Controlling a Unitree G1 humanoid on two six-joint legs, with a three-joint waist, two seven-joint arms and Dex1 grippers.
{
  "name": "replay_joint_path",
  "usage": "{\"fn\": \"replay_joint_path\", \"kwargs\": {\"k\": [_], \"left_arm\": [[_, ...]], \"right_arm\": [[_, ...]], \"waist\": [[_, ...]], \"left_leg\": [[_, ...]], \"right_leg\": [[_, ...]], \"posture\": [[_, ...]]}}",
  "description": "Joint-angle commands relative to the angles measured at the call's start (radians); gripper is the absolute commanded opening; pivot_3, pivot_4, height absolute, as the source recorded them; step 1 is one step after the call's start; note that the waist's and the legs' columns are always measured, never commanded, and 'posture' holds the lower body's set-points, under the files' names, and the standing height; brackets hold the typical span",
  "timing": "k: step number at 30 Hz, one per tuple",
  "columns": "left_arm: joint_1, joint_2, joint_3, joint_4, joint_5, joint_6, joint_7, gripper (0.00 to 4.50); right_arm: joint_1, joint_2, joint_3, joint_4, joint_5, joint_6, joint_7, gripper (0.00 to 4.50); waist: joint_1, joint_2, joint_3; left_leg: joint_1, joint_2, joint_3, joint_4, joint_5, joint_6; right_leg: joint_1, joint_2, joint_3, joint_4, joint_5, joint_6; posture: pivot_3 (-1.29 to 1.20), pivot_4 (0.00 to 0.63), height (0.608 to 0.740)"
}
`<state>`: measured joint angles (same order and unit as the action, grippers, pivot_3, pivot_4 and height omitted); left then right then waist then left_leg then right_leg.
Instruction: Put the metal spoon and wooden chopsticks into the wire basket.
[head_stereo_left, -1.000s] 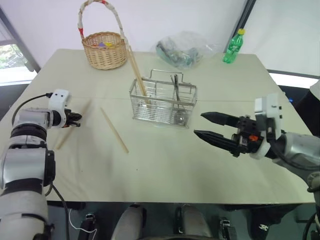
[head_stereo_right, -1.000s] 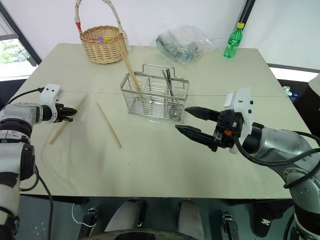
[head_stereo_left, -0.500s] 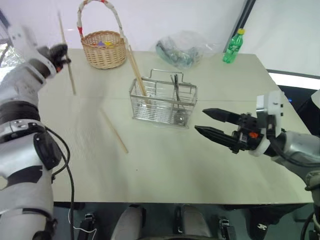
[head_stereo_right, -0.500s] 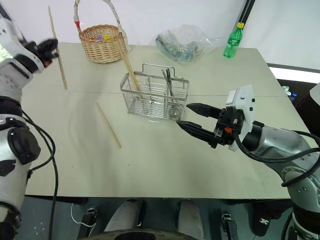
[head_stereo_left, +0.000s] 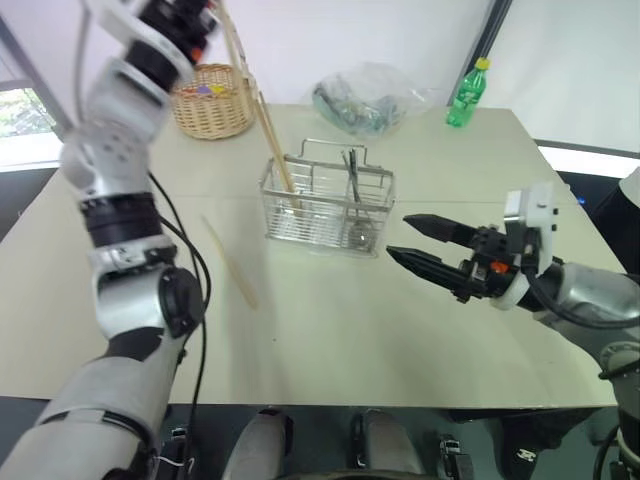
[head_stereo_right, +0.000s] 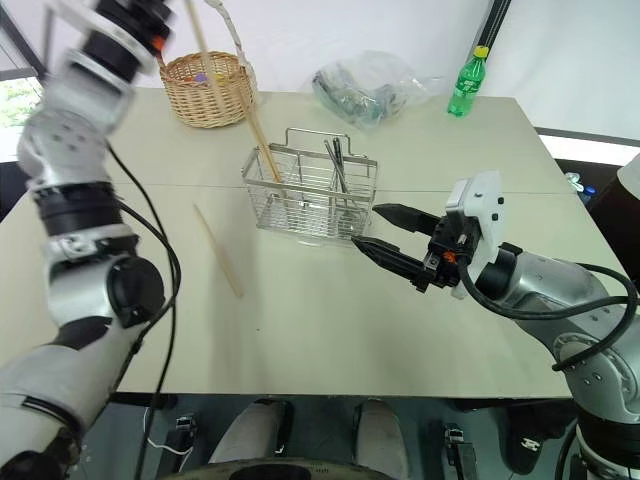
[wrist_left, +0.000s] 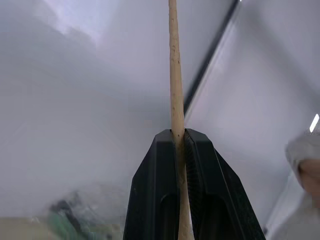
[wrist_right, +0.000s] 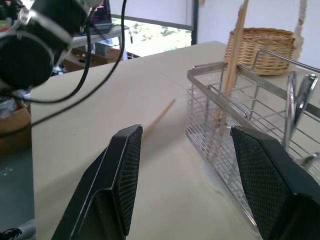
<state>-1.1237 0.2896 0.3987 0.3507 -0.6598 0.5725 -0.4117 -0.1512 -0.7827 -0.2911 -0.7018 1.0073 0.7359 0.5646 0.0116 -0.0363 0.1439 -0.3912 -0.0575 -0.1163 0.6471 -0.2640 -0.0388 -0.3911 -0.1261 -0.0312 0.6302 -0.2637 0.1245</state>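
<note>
Your two head views look forward and down from above the table, taking in its whole top out to the white wall behind. They share nearly everything: the wire basket at centre, the wicker basket and green bottle at the far edge.

Your left wrist view sits tight behind the left gripper and faces upward, away from the table, toward the wall and a dark pole.

Your right wrist view rides low, almost level with the tabletop, close to the wire basket's side. It shares the wire basket, the wicker basket and the loose chopstick with your head views.
</note>
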Motion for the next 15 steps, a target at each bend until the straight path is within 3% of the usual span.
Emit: {"fn": "replay_joint_path", "kwargs": {"k": [1,15], "left_arm": [[0.043,-0.013,-0.067,-0.05,0.057,-0.087,-0.03,0.1],[0.08,-0.114,-0.177,0.123,0.184,-0.348,-0.134,0.1]], "right_arm": [[0.013,0.0,-0.059,-0.044,0.044,-0.012,-0.034,2.9],[0.069,-0.037,-0.132,-0.064,0.143,-0.01,-0.109,2.9]], "waist": [[-0.003,0.0,0.0],[0.004,0.0,0.0]], "left_leg": [[0.0,0.0,0.0,0.0,0.0,0.0],[-0.002,0.0,0.0,0.0,0.0,0.001]], "right_leg": [[-0.001,0.001,0.001,0.0,0.0,0.0],[0.001,0.001,0.0,-0.002,0.0,-0.001]], "posture": [[0.0,0.15,0.661],[0.0,0.15,0.661]]}}
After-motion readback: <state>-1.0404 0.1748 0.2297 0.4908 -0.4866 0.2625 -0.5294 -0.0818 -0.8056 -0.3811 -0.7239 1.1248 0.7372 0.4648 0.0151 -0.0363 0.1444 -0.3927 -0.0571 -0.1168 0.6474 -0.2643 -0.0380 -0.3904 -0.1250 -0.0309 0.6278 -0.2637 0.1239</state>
